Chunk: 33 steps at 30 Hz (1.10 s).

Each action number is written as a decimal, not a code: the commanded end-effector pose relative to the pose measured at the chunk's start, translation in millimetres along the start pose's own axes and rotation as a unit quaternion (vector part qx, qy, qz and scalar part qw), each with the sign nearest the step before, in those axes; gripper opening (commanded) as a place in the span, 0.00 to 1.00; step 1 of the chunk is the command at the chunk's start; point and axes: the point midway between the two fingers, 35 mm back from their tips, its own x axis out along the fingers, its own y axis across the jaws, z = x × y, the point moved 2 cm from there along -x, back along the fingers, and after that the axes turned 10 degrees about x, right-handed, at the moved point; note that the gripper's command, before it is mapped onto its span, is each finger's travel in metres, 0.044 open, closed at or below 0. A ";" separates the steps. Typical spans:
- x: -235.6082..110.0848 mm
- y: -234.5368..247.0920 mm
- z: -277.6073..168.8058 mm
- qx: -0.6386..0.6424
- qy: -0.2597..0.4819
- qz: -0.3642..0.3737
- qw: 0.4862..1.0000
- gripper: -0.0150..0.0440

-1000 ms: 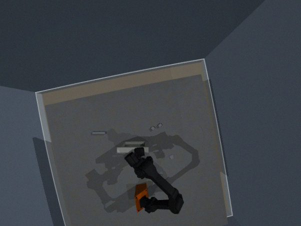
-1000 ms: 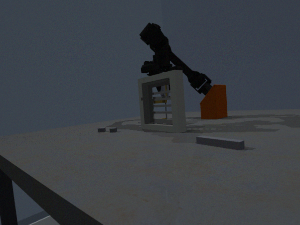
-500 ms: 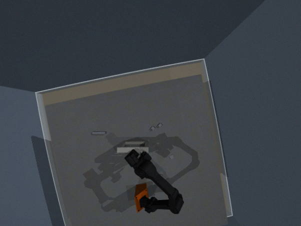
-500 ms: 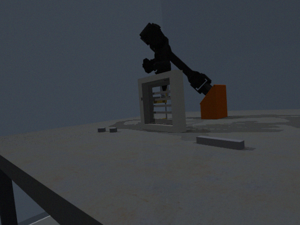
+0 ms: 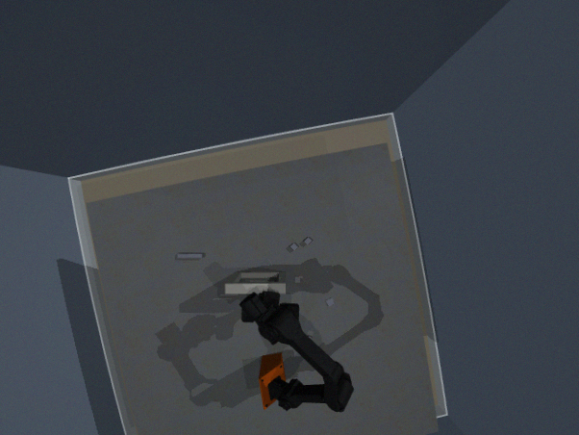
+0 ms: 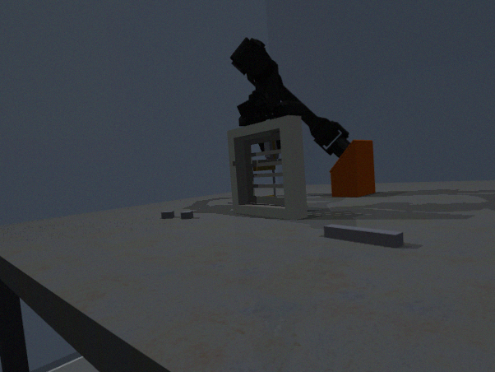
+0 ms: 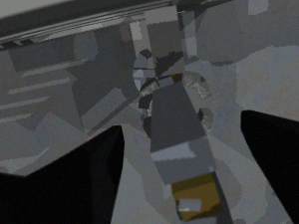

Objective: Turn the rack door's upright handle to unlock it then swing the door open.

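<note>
The grey upright handle [image 7: 176,118] is at the front side of the rack, and in the wrist view it lies between the 2 jaws [image 6: 270,149]. The jaws are spread and pinch nothing; a gap shows on each side of the handle. I think they stand so for giving it room, either before a grip or after a release; which of these 2, I cannot tell. Also the door's angle and the lock I cannot judge.

Around it, the pale frame [image 5: 255,289] [image 6: 293,165] stands upright on the table [image 5: 216,217] [image 6: 205,288]. The black arm [image 5: 313,353] [image 6: 263,74] bends high over it, probably so that the jaws can come down from above. Farther out, 1 long grey bar [image 5: 189,256] [image 6: 362,235] lies well apart from the frame, so the nearer risk is rubbing the frame when the arm withdraws.
</note>
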 end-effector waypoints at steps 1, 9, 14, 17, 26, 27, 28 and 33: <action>0.3 0.5 -0.5 -0.143 0.002 0.002 0.990 0.75; 0.3 0.4 -0.4 -0.335 0.001 0.002 0.942 0.75; 0.3 0.4 -0.3 -0.448 0.001 0.002 0.894 0.75; 0.3 0.4 -0.2 -0.513 0.001 0.002 0.858 0.75; 0.2 0.4 -0.1 -0.690 0.000 0.002 0.723 0.75; 0.2 0.4 -0.1 -0.708 0.000 0.002 0.706 0.75; 0.2 0.3 -0.1 -0.725 0.000 0.002 0.688 0.75; 0.2 0.3 0.0 -0.782 0.000 0.002 0.623 0.75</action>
